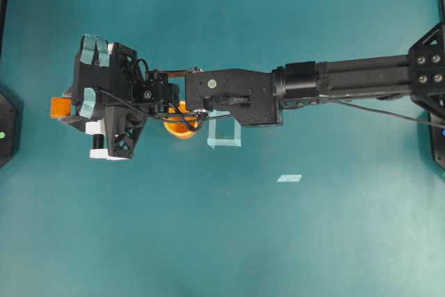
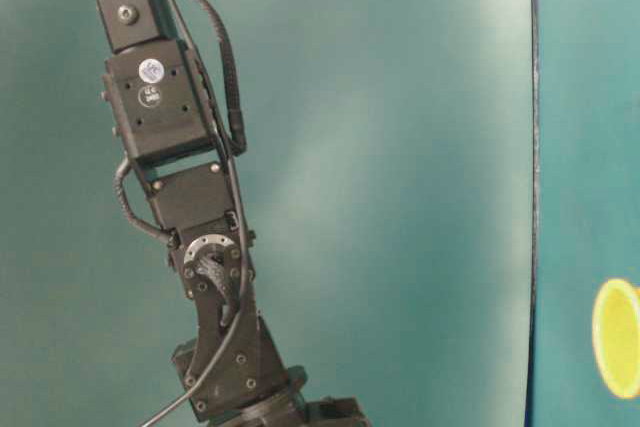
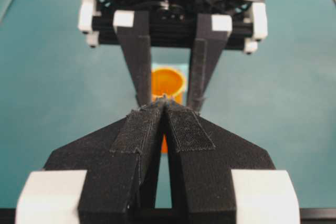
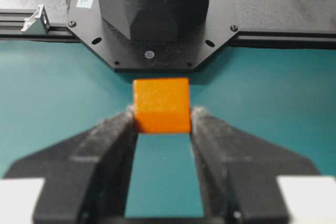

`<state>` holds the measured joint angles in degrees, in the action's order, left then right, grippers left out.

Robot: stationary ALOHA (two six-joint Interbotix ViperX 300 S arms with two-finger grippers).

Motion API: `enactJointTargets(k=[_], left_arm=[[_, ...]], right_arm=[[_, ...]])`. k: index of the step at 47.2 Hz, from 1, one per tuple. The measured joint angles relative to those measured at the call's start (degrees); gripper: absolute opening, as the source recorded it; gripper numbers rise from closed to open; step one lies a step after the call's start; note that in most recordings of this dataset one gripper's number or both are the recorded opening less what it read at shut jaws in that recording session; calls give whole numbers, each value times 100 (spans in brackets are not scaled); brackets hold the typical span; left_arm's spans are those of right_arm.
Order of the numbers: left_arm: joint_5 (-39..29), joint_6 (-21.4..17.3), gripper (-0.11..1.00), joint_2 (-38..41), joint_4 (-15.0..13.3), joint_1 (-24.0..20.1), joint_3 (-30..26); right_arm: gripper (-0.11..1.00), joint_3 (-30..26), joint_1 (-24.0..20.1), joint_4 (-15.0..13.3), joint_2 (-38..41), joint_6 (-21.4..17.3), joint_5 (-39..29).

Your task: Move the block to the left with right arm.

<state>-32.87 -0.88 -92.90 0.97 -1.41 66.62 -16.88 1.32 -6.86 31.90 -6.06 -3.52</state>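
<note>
The block [image 1: 61,107] is a small orange cube at the far left of the teal table. My right gripper [image 1: 71,107] is shut on it, the long black arm reaching across from the right. In the right wrist view the block [image 4: 161,104] sits squeezed between the two fingertips of the right gripper [image 4: 161,123], facing a black arm base [image 4: 152,19]. My left gripper [image 3: 165,102] is shut, tips touching, with nothing in it. Beyond it the right gripper's fingers [image 3: 137,61] point toward the camera. Whether the block rests on the table cannot be told.
An orange round cup [image 1: 182,129] stands under the right arm's wrist, also in view as the cup [image 3: 168,81] and the cup [image 2: 618,337]. A pale tape square [image 1: 224,134] and a small tape strip [image 1: 289,178] mark the table. An upright black arm [image 2: 190,197] rises in the table-level view.
</note>
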Motion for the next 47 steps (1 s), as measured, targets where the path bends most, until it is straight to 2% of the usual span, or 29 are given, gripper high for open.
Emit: enactJointTargets(k=[47], left_arm=[[-9,-9,0,0,9,0,-88]], right_arm=[[40,0,-70,79,-9,-35,0]])
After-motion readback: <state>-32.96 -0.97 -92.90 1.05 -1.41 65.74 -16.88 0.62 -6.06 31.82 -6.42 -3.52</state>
